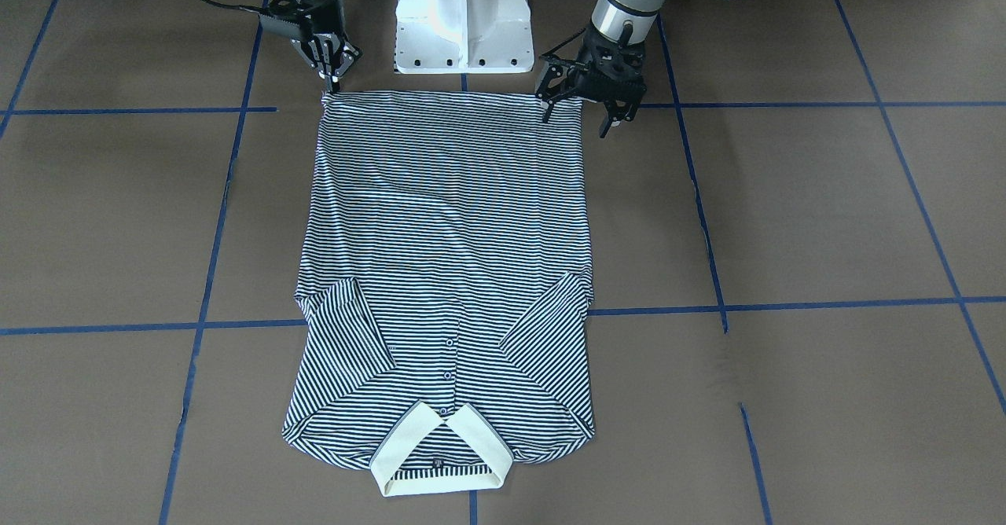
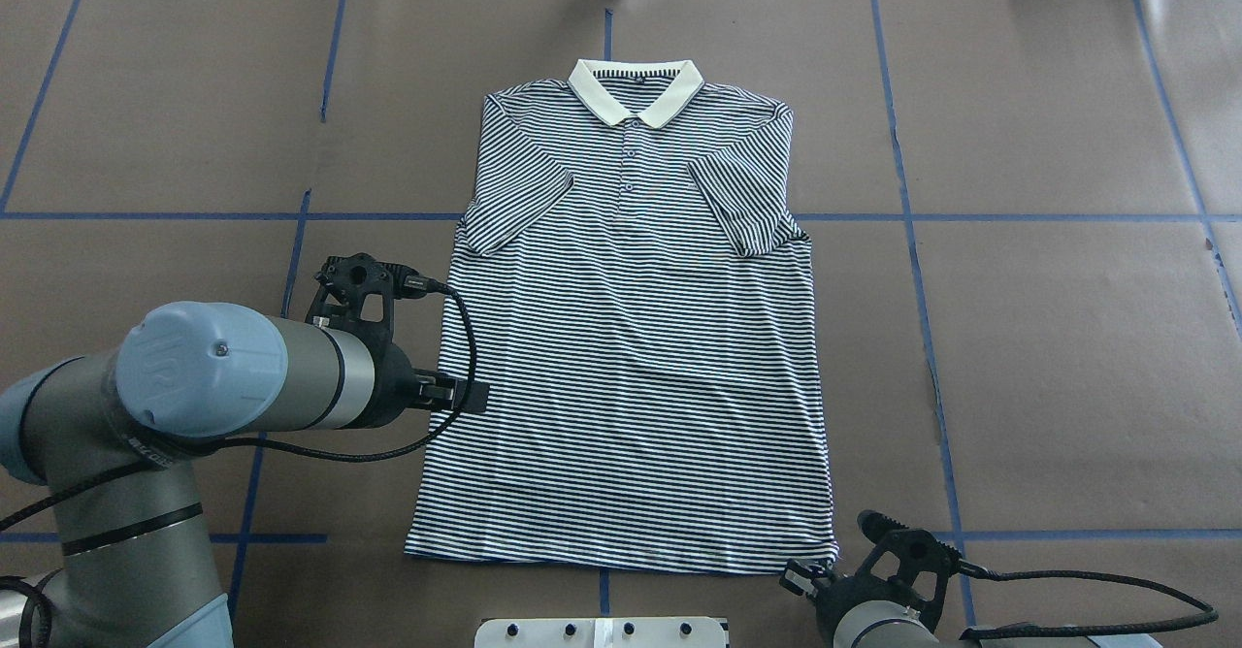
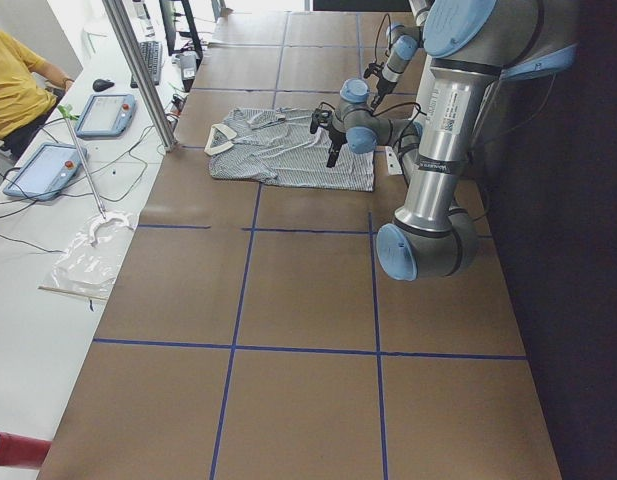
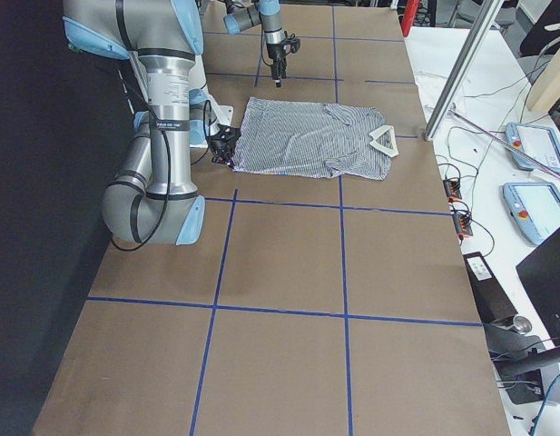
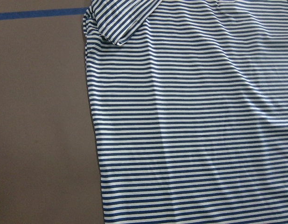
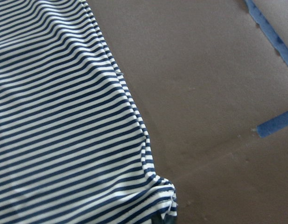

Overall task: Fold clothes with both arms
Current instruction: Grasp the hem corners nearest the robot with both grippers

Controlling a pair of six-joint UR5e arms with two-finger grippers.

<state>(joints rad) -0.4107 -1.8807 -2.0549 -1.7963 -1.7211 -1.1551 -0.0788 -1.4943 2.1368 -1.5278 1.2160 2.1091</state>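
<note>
We see the polo shirt [image 1: 448, 218] flat on the table [image 1: 825, 218], sleeves tucked. The right end effector [image 1: 333, 77] looks pinched on one hem corner. The left end effector [image 1: 580, 112] gapes empty by the other; we'd grip there before lifting evenly.

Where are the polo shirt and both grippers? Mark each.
polo shirt [image 2: 631, 357], overhead view, middle of striped front.
left gripper [image 1: 575, 122], front-facing view, between its spread fingertips.
right gripper [image 1: 332, 85], front-facing view, fingertips at hem corner.
</note>
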